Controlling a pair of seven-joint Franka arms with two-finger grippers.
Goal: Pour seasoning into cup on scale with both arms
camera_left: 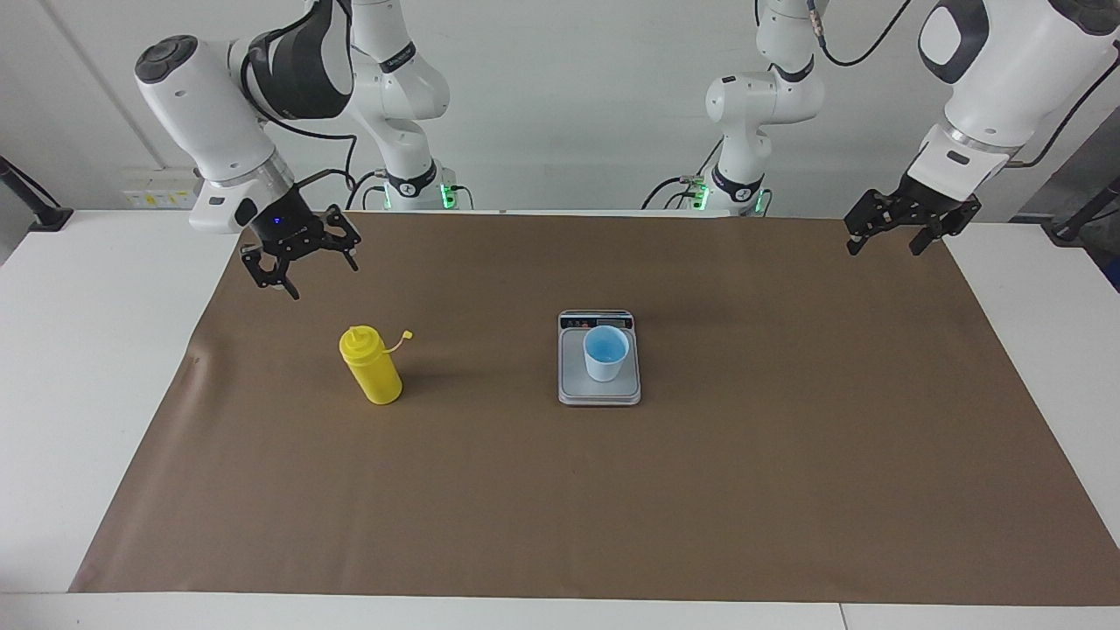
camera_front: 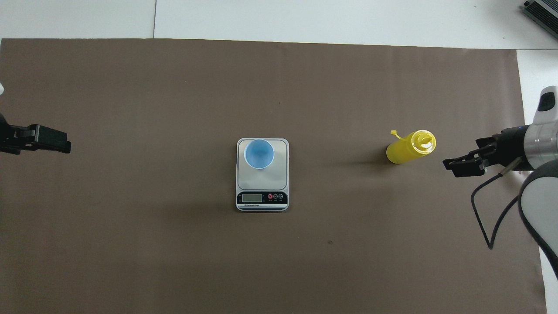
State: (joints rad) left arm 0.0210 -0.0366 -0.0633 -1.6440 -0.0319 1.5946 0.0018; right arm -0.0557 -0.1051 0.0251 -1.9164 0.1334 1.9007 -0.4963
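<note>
The yellow seasoning bottle [camera_left: 372, 366] [camera_front: 409, 147] stands upright on the brown mat toward the right arm's end, its small tip cap hanging off to one side. The light blue cup [camera_left: 605, 353] [camera_front: 259, 153] sits on the grey plate of the scale [camera_left: 599, 392] [camera_front: 262, 181] at mid-table, the scale's display edge toward the robots. My right gripper [camera_left: 302, 273] [camera_front: 455, 166] hangs open above the mat beside the bottle, clear of it and holding nothing. My left gripper [camera_left: 884, 248] [camera_front: 61, 144] waits open and empty over the mat's edge at the left arm's end.
A brown mat [camera_left: 560, 507] covers most of the white table [camera_left: 79, 367]. A grey device [camera_front: 542, 11] shows at the table corner farthest from the robots at the right arm's end.
</note>
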